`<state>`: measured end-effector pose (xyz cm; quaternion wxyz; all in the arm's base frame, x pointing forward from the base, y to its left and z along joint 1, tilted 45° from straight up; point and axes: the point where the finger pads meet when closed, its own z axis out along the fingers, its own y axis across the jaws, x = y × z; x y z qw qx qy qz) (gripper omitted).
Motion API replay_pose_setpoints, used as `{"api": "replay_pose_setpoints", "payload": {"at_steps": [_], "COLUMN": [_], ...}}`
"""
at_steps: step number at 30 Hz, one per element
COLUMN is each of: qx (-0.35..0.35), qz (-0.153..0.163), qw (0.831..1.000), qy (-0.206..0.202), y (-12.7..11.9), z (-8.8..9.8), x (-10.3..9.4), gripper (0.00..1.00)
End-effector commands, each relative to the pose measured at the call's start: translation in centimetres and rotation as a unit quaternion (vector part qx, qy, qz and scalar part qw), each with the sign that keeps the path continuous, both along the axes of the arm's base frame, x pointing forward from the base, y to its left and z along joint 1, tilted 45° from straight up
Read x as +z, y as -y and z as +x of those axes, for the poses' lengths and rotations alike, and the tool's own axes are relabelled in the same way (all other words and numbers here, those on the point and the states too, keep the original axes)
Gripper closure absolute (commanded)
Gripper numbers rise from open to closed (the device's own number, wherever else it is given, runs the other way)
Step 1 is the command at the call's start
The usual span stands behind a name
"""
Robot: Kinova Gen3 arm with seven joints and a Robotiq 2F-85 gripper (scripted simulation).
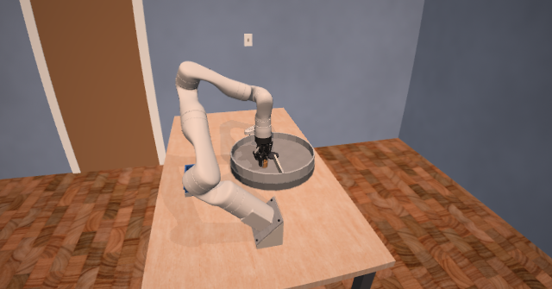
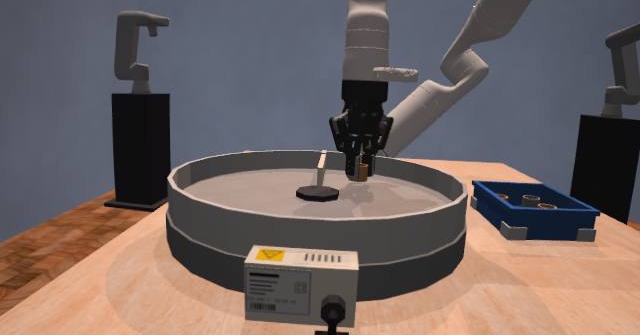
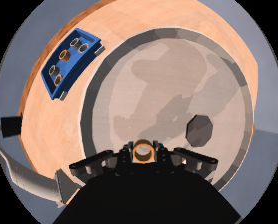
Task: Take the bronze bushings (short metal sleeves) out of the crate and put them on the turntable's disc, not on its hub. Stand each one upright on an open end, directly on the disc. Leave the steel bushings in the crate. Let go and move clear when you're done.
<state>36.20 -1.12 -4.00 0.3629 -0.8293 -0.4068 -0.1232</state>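
Note:
My gripper (image 1: 262,162) (image 2: 360,171) (image 3: 143,146) is shut on a bronze bushing (image 1: 265,164) (image 2: 363,173) (image 3: 143,161), upright with its open end up. It is inside the turntable's rim, low over the disc (image 1: 295,151) (image 2: 250,195) (image 3: 140,90), beside the dark hub (image 2: 317,193) (image 3: 199,131). I cannot tell whether its lower end touches the disc. The blue crate (image 1: 188,168) (image 2: 540,229) (image 3: 72,64) holds two bronze bushings (image 3: 64,55) (image 3: 58,80) and three steel bushings (image 3: 75,43) (image 3: 83,48) (image 3: 54,70). No other bushing shows on the disc.
A raised grey rim (image 1: 272,179) (image 2: 320,235) (image 3: 87,120) rings the disc. A pale bar (image 1: 279,164) (image 2: 321,169) runs from near the hub to the rim, close to the gripper. A pale box (image 2: 300,257) with a black knob stands outside the rim. Grey brackets (image 2: 514,231) hold the crate's corners.

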Motion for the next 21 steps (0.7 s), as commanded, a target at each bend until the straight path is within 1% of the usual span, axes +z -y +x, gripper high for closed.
{"api": "replay_pose_setpoints", "payload": {"at_steps": [1, 21], "qx": [-0.001, -0.001], "qz": [0.000, 0.000], "qw": [1.000, 1.000], "qy": [0.001, 0.001], "y": [0.07, -0.20], "z": [0.04, 0.01], "x": [0.03, -0.24], "gripper": [1.00, 1.00]}}
